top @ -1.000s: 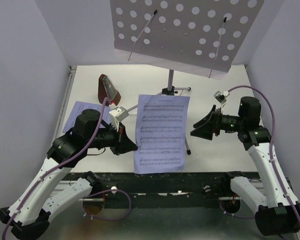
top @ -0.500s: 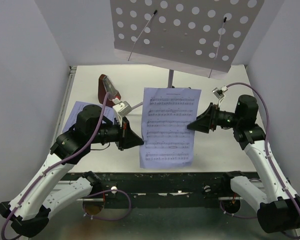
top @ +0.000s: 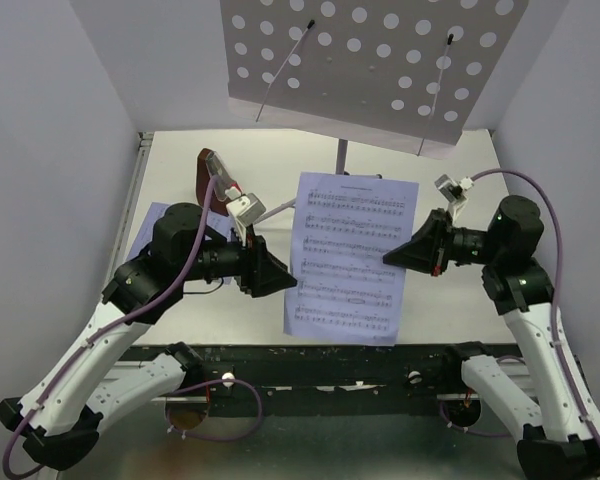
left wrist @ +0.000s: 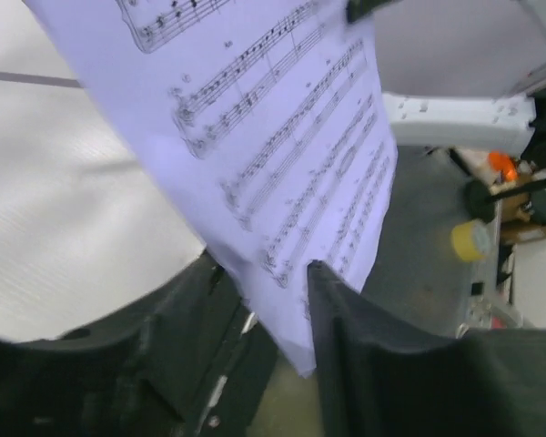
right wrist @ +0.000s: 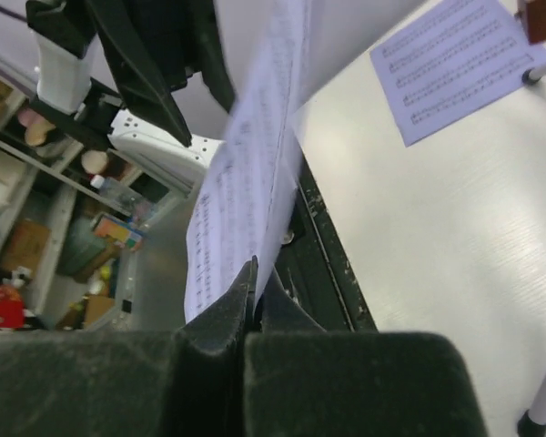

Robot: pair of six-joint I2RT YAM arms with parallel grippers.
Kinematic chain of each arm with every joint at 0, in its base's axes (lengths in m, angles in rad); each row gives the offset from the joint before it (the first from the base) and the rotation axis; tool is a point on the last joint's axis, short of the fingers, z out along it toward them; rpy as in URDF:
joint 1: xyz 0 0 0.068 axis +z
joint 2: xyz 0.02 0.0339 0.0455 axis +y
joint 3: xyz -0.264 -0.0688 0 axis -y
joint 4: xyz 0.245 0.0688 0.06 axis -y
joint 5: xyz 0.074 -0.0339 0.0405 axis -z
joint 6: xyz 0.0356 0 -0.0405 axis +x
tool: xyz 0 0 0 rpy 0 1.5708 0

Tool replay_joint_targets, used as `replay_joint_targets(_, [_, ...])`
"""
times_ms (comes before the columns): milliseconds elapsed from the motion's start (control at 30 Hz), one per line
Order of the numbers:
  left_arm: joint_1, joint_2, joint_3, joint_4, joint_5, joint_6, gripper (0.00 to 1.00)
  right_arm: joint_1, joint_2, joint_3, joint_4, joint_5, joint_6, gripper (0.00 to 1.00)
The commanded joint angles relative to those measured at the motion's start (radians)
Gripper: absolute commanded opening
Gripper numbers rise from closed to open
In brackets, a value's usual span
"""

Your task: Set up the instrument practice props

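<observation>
Top external view: lavender sheet-music page point(top: 348, 258) held up at centre frame, below the music stand point(top: 370, 60). Pinched at its right edge by right gripper point(top: 389, 258); left gripper point(top: 291, 286) parted around left edge. Probably light, floppy, easily creased; best gripped at margins.

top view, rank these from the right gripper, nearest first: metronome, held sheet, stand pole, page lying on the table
1. Held sheet, pinched in the right gripper.
2. Stand pole, behind, toward centre.
3. Metronome, back left.
4. Page on the table, far left.
</observation>
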Motion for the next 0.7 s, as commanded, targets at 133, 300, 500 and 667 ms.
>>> replay_joint_targets(133, [-0.002, -0.046, 0.218, -0.08, -0.164, 0.207, 0.98, 0.003, -0.146, 0.437, -0.79, 0.162, -0.744, 0.0])
replay_joint_targets(300, [-0.002, 0.057, 0.491, -0.251, -0.288, 0.347, 0.99, 0.006, -0.048, 0.759, -0.982, 0.269, -0.914, 0.0])
replay_joint_targets(500, [-0.002, 0.229, 0.767, -0.327, -0.423, 0.419, 0.99, 0.004, 0.177, 1.149, -0.985, 0.27, -0.823, 0.0])
replay_joint_targets(667, [-0.002, 0.365, 0.941, -0.322, -0.453, 0.425, 0.98, 0.004, 0.375, 1.402, -0.801, 0.371, -0.535, 0.0])
